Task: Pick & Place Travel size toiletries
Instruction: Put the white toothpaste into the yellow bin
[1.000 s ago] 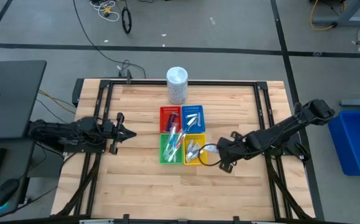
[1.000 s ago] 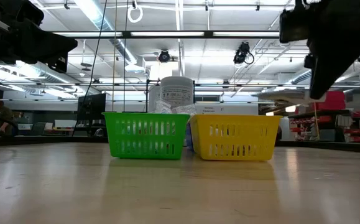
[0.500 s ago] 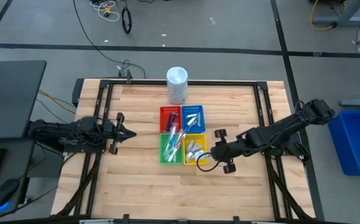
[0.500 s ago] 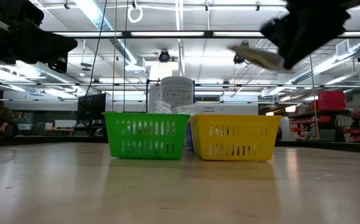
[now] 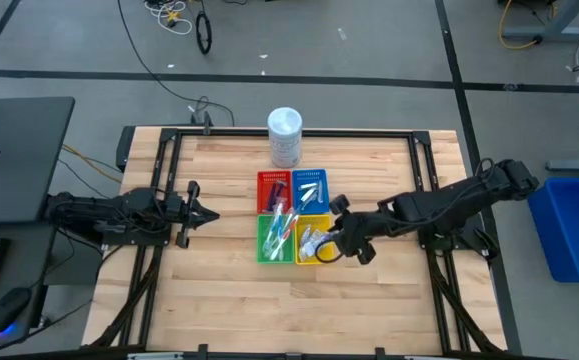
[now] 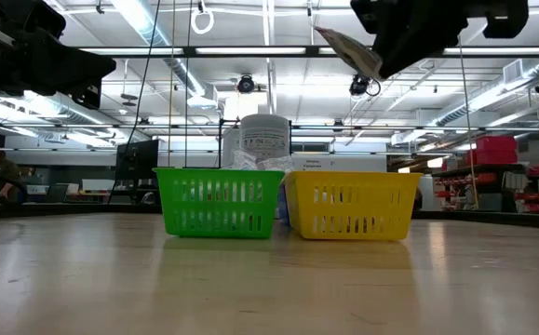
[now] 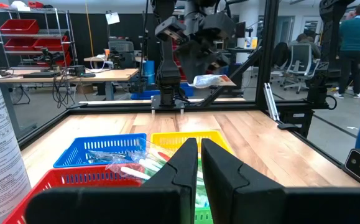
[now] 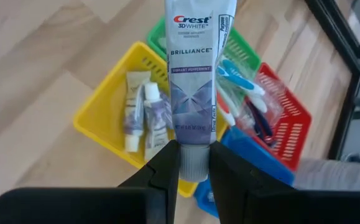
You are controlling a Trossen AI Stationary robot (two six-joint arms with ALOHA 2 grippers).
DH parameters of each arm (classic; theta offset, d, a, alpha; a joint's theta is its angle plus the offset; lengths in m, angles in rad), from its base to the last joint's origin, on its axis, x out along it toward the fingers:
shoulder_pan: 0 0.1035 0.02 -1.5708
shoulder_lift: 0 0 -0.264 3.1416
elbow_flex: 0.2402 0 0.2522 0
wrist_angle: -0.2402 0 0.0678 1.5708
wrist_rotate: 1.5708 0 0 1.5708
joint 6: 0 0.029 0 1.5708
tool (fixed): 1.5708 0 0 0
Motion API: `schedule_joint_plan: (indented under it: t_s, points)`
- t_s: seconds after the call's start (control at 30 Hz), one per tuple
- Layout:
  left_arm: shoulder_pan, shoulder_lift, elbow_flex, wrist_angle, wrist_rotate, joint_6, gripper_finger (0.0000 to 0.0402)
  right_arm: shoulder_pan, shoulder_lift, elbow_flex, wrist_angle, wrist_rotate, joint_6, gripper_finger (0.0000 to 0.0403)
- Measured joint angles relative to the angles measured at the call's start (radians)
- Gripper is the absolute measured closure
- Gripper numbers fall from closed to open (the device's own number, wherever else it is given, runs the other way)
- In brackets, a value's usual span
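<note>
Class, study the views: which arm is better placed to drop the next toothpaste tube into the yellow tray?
The right. Its gripper already clamps a silvery-white Crest toothpaste tube above the yellow square tray; the left gripper waits far off, shut and empty.

The table (image 5: 229, 290) under my arms was pale wooden planking inside a black metal frame. On it sat four small square trays pushed together in a block: red tray (image 5: 272, 187) and blue tray (image 5: 310, 185) on the far side, green tray (image 5: 266, 246) and yellow tray (image 5: 310, 254) on the near side. A tall white cylindrical tub (image 5: 285, 137) stood upright just beyond the red and blue trays, near the table's far edge.
</note>
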Motion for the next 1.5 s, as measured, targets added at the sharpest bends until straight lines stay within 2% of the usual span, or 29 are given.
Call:
schedule_joint_plan:
  t_s: [0.13,0.4,0.9,1.17,1.5]
  points:
    - [0.000,0.000,0.000,0.000,0.000,0.000,0.0374,-0.023,0.025,0.001,0.010,-0.013,-0.090,0.0322]
    - [0.000,0.000,0.000,0.001,0.000,0.000,0.0374,-0.093,0.120,0.001,0.043,-0.171,-0.117,0.0323]
    - [0.000,0.000,0.000,0.000,0.000,0.000,0.0374,-0.144,0.274,0.000,0.048,-0.168,-0.116,0.0319]
    - [0.000,0.000,0.000,0.000,0.000,0.000,0.0374,-0.144,0.289,0.000,0.051,-0.168,-0.116,0.0316]
    - [0.000,0.000,0.000,0.000,0.000,0.000,0.0374,-0.147,0.289,0.000,0.051,-0.167,-0.115,0.0291]
